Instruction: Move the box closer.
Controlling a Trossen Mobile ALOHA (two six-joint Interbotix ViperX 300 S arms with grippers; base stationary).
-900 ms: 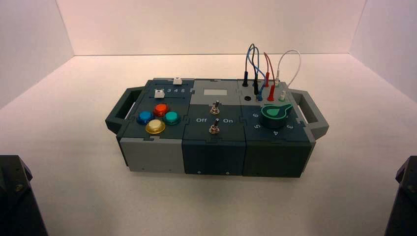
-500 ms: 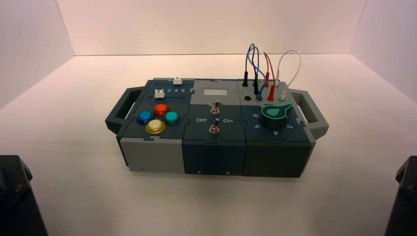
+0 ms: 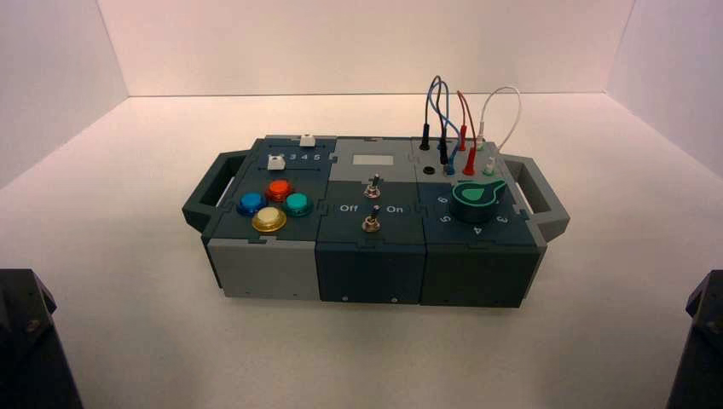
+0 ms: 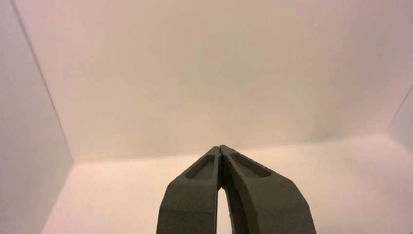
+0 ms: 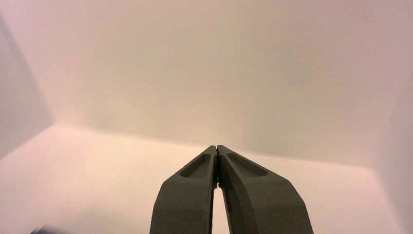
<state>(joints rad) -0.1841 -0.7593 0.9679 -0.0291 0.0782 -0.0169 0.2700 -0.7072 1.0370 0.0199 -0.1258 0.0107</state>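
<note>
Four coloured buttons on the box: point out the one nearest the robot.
The yellow button, at the near corner of the cluster on the box's left part; the red, blue and green ones all sit farther back.

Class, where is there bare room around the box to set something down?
Bare tabletop shows between the box and the back wall, beside each side handle, left and right, and in front, between the two arms, left and right. It is crowded at the box's back right, where wires loop up.
</note>
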